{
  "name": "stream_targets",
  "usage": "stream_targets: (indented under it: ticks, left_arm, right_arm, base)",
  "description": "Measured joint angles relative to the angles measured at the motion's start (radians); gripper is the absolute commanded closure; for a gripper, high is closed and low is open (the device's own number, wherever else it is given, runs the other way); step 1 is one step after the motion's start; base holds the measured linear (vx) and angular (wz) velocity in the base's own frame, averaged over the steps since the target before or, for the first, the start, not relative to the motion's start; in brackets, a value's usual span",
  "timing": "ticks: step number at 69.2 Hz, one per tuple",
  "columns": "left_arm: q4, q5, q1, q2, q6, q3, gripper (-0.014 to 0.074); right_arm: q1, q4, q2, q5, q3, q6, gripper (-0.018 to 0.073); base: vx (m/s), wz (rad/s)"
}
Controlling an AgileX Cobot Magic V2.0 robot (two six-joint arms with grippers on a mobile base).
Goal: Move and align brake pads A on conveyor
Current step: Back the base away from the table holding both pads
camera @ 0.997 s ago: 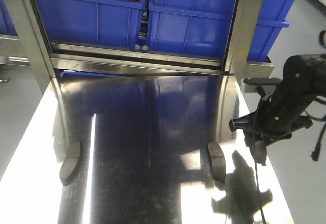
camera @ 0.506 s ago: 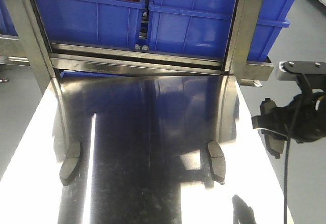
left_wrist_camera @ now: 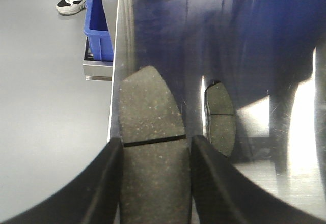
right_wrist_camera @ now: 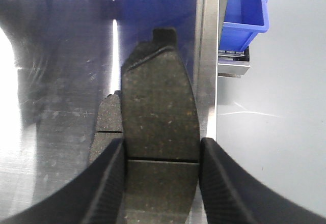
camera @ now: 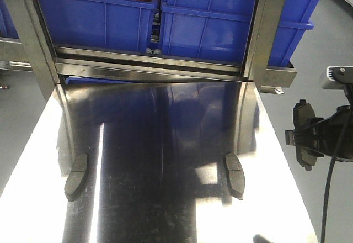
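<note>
Right wrist: right gripper point(right_wrist_camera: 162, 150) clamped on brake pad A point(right_wrist_camera: 160, 107), long axis across fingers, off right edge of steel table point(camera: 165, 143). Left gripper point(left_wrist_camera: 155, 145) grips another pad point(left_wrist_camera: 150, 112). Two more on table: left pad point(camera: 76, 177), right pad point(camera: 234, 175). Conveyor seemingly out of view.

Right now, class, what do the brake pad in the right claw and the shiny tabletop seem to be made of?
Brake pad in the right claw: probably pressed composite friction material; matte, grey-brown, grainy with pale flecks, one thin groove. Tabletop: likely polished stainless steel; it mirrors the blue bins and shows fine scratches.
</note>
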Motion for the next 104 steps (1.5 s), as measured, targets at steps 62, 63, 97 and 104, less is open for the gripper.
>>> stream_targets:
  ticks: [62,63,97,104]
  left_arm:
    - [0.0,0.0,0.0,0.0,0.0,0.0,0.0434]
    - [0.0,0.0,0.0,0.0,0.0,0.0,0.0434]
    - [0.0,0.0,0.0,0.0,0.0,0.0,0.0433]
    - [0.0,0.0,0.0,0.0,0.0,0.0,0.0433]
  right_arm:
    - [0.0,0.0,0.0,0.0,0.0,0.0,0.0492]
    - [0.0,0.0,0.0,0.0,0.0,0.0,0.0492]
    - [0.0,-0.001,0.0,-0.001,0.001,0.0,0.0492]
    - [0.0,-0.001,0.0,-0.001,0.001,0.0,0.0492]
  base:
    - [0.0,0.0]
    - [0.0,0.0]
    - [-0.03,0.04]
    - [-0.11,0.17]
